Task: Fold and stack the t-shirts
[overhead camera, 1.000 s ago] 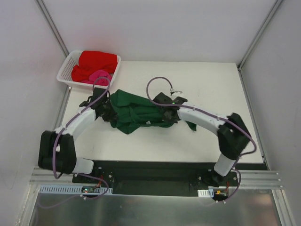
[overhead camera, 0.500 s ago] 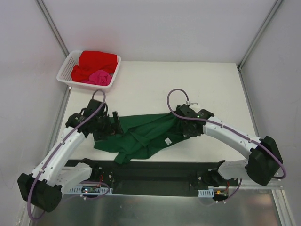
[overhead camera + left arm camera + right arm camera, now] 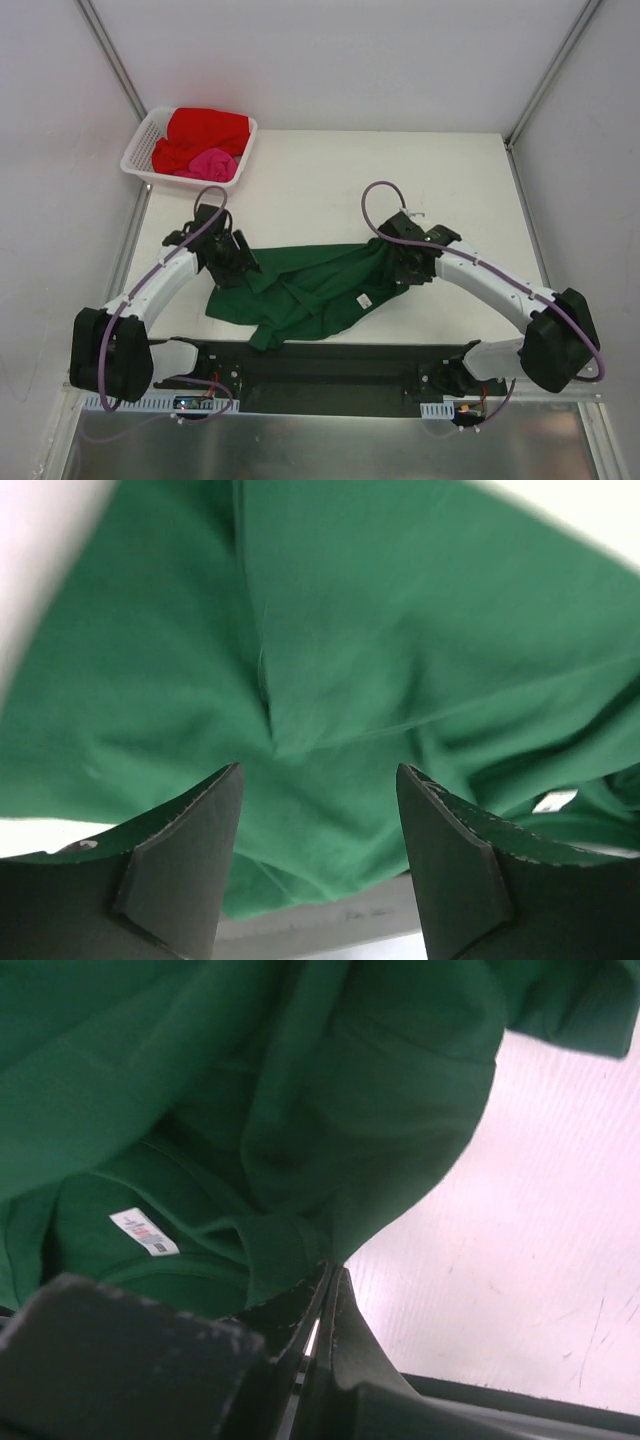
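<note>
- Left gripper (image 3: 233, 263) (image 3: 318, 775): fingers (image 3: 190, 860) spread apart, nothing between them; poised just above the left part of the green t-shirt (image 3: 305, 288) (image 3: 400, 630).
- Right gripper (image 3: 402, 263) (image 3: 325, 1272): pressed together, pinching a fold at the right end of the green t-shirt (image 3: 300, 1080); cloth gathered and drawn up toward the jaws.
- Green t-shirt: spread loosely and creased across the near half of the table (image 3: 330, 180), between the two grippers; lowest fold reaching the near edge, left of centre.
- Label (image 3: 364, 299) (image 3: 143, 1232): white, showing on the shirt just beside the right gripper's pinch; also seen at the right edge of the left wrist view (image 3: 553, 801).
- Basket (image 3: 134, 160): white lattice, at the far left corner of the table, well apart from both grippers.
- Red t-shirt (image 3: 207, 127): bunched inside the basket, filling most of it.
- Pink t-shirt (image 3: 208, 163): bunched inside the basket, on its near side, touching the red one.
</note>
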Motion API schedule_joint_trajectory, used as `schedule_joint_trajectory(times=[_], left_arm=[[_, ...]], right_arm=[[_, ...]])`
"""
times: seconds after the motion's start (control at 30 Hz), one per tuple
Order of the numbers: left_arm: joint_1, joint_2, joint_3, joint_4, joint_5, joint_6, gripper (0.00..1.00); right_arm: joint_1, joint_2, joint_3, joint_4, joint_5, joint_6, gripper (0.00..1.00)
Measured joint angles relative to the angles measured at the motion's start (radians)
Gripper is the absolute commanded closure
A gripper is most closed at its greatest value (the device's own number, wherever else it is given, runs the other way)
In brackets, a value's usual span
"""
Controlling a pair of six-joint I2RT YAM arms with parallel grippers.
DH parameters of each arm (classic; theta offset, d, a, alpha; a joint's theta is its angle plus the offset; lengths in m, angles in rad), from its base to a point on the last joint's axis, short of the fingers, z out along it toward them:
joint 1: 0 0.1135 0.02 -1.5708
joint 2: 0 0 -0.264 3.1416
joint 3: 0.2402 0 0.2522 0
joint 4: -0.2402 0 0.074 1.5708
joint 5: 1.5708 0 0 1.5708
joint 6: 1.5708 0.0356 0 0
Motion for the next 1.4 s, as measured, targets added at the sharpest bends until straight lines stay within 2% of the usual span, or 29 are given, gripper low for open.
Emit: schedule_joint_trajectory(times=[0.13, 0.3, 0.57, 0.7, 0.8, 0.9, 1.0, 1.03, 1.1, 1.3, 1.4], left_arm=[[-0.047, -0.056, -0.134, 0.056, 0.015, -0.101, 0.38], [-0.060, -0.049, -0.195, 0.150, 0.013, -0.171, 0.42], [-0.069, 0.028, -0.231, 0.282, 0.013, -0.202, 0.59], [-0.069, 0.058, -0.231, 0.317, 0.013, -0.202, 0.78], [-0.069, 0.056, -0.232, 0.335, 0.013, -0.197, 0.77], [-0.069, 0.036, -0.230, 0.336, 0.013, -0.190, 0.71], [-0.069, 0.002, -0.217, 0.327, 0.013, -0.175, 0.76], [-0.069, -0.006, -0.209, 0.327, 0.012, -0.171, 0.81], [-0.069, -0.005, -0.197, 0.327, 0.012, -0.165, 0.83], [-0.069, 0.026, -0.187, 0.322, 0.014, -0.148, 0.80], [-0.069, 0.034, -0.186, 0.320, 0.014, -0.144, 0.72]], right_arm=[[0.000, 0.047, 0.035, 0.023, -0.003, -0.017, 0.99], [-0.002, 0.072, 0.036, 0.024, -0.005, -0.027, 0.99], [-0.004, 0.050, 0.032, 0.017, -0.004, -0.026, 0.99], [-0.005, 0.025, 0.021, 0.010, -0.003, -0.020, 0.99], [-0.006, 0.008, 0.015, 0.002, 0.000, -0.017, 0.99], [-0.006, -0.002, 0.007, -0.005, 0.000, -0.013, 0.99], [-0.006, -0.002, -0.001, -0.008, 0.000, -0.009, 0.99], [-0.006, -0.002, -0.003, -0.008, 0.000, -0.008, 0.99], [-0.006, -0.002, -0.004, -0.008, 0.000, -0.008, 0.99], [-0.006, -0.002, -0.004, -0.008, 0.000, -0.008, 0.99], [-0.006, -0.002, -0.004, -0.008, 0.000, -0.008, 0.99]])
